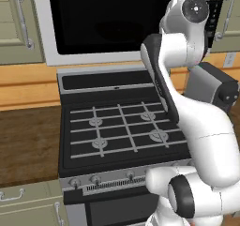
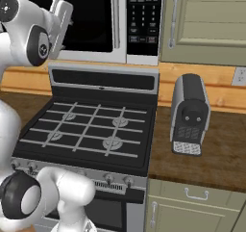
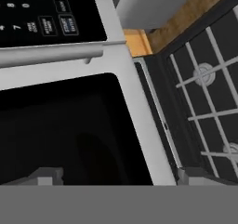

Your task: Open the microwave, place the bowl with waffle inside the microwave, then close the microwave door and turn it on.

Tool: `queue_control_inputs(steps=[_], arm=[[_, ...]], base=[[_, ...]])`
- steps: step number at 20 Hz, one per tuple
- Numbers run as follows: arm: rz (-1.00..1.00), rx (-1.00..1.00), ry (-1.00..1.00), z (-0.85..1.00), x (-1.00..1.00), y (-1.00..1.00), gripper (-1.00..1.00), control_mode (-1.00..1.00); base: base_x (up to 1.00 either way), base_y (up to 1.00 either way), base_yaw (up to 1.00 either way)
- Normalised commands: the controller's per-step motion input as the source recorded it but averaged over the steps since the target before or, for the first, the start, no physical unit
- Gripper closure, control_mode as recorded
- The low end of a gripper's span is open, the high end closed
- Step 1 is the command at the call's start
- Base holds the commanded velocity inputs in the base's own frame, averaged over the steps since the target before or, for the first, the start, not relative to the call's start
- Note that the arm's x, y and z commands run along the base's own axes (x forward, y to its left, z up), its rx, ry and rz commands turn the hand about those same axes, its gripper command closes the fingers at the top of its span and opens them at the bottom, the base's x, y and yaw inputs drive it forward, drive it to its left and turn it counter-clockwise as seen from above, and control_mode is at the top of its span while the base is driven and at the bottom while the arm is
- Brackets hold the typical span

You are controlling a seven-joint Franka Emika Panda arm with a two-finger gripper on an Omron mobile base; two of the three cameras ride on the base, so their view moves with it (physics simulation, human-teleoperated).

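The microwave (image 1: 51, 42) hangs above the stove, and its door (image 1: 108, 18) is shut, with black glass and a light grey frame. In the hand view the picture is rolled: the long grey handle (image 3: 51, 56) runs across the upper left, below the black keypad (image 3: 42, 14), with the dark door window (image 3: 60, 125) underneath. My gripper (image 3: 120, 177) is open, close in front of the window's lower corner, with nothing between its widely spread tips. From the right base view the hand (image 2: 60, 19) is raised against the door glass, left of the handle (image 2: 116, 17). The bowl and the waffle are out of view.
A black-and-silver gas stove (image 2: 91, 130) with grey grates sits under the microwave. A dark grey countertop appliance (image 2: 190, 113) stands on the wooden counter (image 2: 206, 163) to the right. Beige cabinet doors (image 2: 206, 19) flank the microwave.
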Motion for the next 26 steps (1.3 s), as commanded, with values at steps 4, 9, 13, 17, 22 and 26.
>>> queue_control_inputs(steps=[4,9,13,17,22,26], arm=[[0.08,-0.29,-0.11,0.08,-1.00,-0.03,1.00,-1.00],[0.09,-0.30,-0.01,0.15,-1.00,-0.10,1.00,-1.00],[0.07,-0.38,0.01,0.24,-0.91,-0.01,1.00,-1.00],[0.08,-0.42,0.11,0.18,-0.69,-0.11,1.00,-1.00],[0.01,-0.46,0.23,0.03,-0.34,-0.29,1.00,-1.00],[0.00,-0.46,0.27,0.00,-0.18,-0.36,1.00,-1.00]], base=[[0.00,0.00,0.00],[0.00,0.00,0.00],[0.00,0.00,0.00],[0.00,0.00,0.00],[0.00,0.00,0.00],[0.00,0.00,0.00]])
